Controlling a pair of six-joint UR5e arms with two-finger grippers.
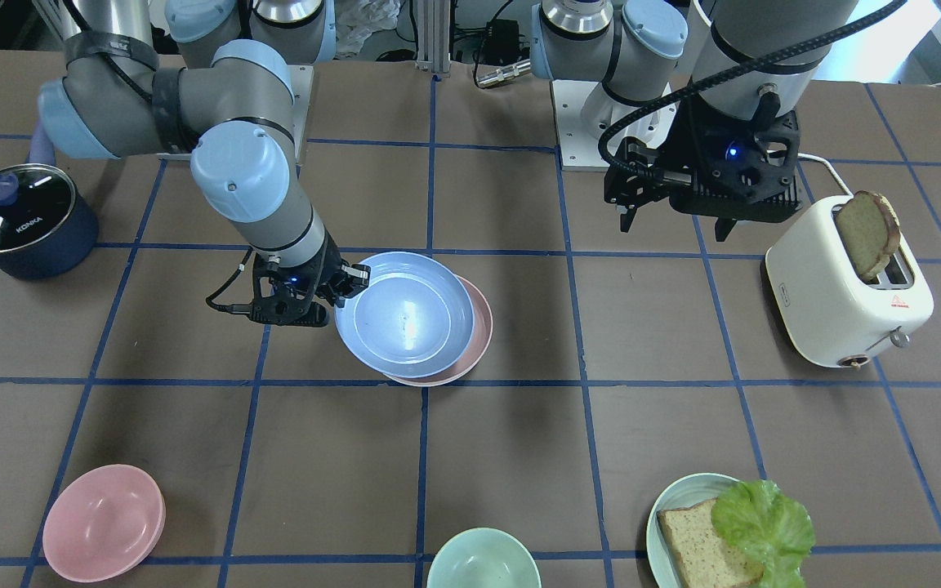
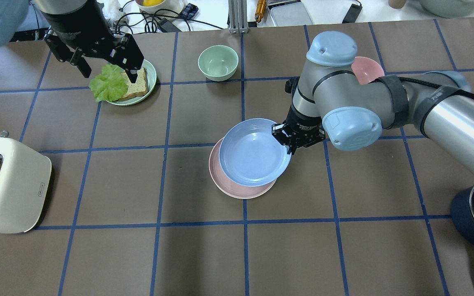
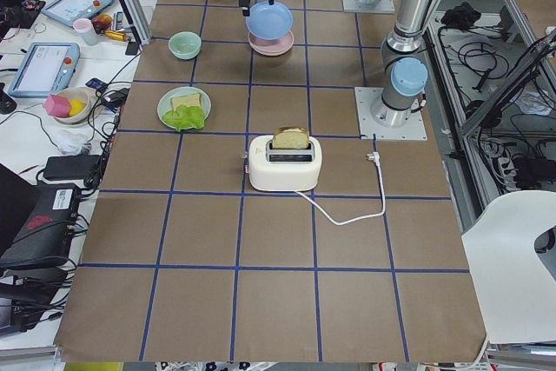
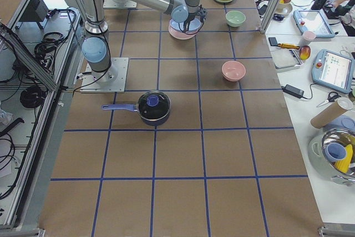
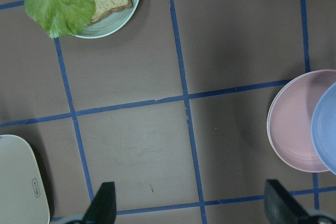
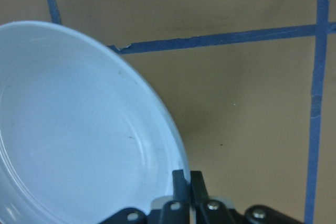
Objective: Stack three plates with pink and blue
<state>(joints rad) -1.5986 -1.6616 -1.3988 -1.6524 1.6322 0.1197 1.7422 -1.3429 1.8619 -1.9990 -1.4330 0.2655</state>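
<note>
My right gripper (image 1: 354,278) is shut on the rim of the light blue plate (image 1: 403,314); the wrist view shows its fingers (image 6: 181,182) pinched on the edge. It holds the blue plate (image 2: 253,151) slightly tilted a little above the pale pink plate (image 2: 237,190), shifted toward the gripper so it overlaps it only partly. The pink plate (image 1: 477,339) lies flat on the table. The cream-white plate shows in no view. My left gripper (image 2: 109,73) is open and empty, high above the table; its wrist view shows the pink plate (image 5: 294,124) at the right edge.
A white toaster (image 1: 838,302) with a bread slice stands on my left side. A teal plate (image 1: 657,523) with bread and lettuce, a green bowl (image 1: 483,559) and a pink bowl (image 1: 103,523) sit along the far edge. A dark lidded pot (image 1: 21,216) is on my right.
</note>
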